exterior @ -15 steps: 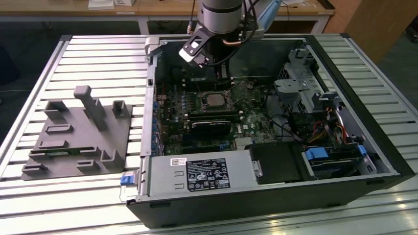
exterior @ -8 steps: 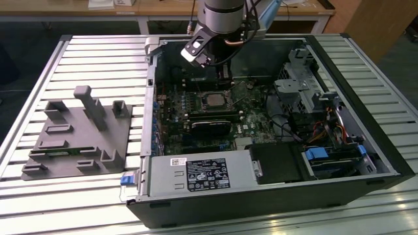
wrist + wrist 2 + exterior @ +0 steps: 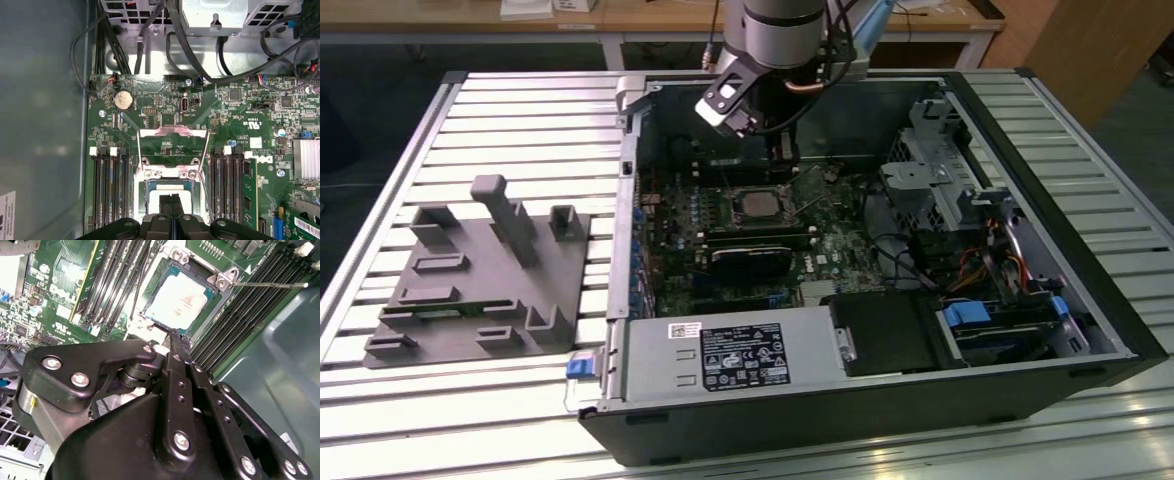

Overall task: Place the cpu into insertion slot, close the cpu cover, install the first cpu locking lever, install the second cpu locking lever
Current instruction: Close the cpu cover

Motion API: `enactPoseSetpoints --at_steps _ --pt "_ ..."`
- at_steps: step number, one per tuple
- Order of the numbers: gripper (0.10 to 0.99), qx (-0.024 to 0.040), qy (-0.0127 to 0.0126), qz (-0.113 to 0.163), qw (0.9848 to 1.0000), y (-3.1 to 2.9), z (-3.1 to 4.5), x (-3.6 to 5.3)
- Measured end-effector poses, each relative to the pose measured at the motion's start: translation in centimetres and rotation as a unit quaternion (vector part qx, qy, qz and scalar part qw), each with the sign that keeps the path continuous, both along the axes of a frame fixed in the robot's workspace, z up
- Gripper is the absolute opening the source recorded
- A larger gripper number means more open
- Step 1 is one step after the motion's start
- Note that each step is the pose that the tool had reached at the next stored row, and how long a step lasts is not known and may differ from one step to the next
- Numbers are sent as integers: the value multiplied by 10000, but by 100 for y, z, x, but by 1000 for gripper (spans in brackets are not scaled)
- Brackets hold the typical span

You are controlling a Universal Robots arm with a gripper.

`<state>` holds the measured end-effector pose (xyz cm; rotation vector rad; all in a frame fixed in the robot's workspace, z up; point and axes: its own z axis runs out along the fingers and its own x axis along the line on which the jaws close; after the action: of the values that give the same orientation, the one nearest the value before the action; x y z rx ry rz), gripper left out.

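The cpu (image 3: 179, 299), a small square chip with a silvery top, lies flat in the insertion slot (image 3: 165, 174) on the green motherboard, seen also as the cpu (image 3: 757, 203) in the exterior view. The cpu cover (image 3: 172, 132), a thin silvery frame with a cut-out middle, stands flipped open beyond the slot. A thin metal locking lever (image 3: 270, 284) sticks out beside the socket. My gripper (image 3: 170, 205) is shut, empty, its black fingertips (image 3: 178, 340) hovering just over one edge of the cpu. In the exterior view the gripper (image 3: 782, 150) reaches down into the open case.
Long black memory slots (image 3: 112, 185) flank the socket on both sides. A black card (image 3: 754, 258) lies near the socket, a grey labelled power-supply box (image 3: 720, 355) at the case's front. Cables (image 3: 200, 60) and a drive cage (image 3: 947, 180) crowd the case. A grey fixture (image 3: 474, 275) sits at the exterior view's left.
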<state>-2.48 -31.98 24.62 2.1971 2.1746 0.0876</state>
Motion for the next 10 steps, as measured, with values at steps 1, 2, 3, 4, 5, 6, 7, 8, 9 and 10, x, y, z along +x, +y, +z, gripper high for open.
enactPoseSetpoints --at_steps 1,2,3,4,5,6,7,8,9,10 --pt "106 0 0 0 10000 0 0 9" --pt "106 0 0 0 10000 0 0 17" --pt "106 0 0 0 10000 0 0 26" --pt "106 0 0 0 10000 0 0 34" --pt "106 0 0 0 10000 0 0 42" --pt "106 0 0 -1 10000 1 0 49" --pt "106 0 0 0 10000 1 0 58" --pt "106 1 0 -1 10000 1 0 65" --pt "106 0 0 0 10000 1 0 73" --pt "106 0 0 0 10000 1 0 80"
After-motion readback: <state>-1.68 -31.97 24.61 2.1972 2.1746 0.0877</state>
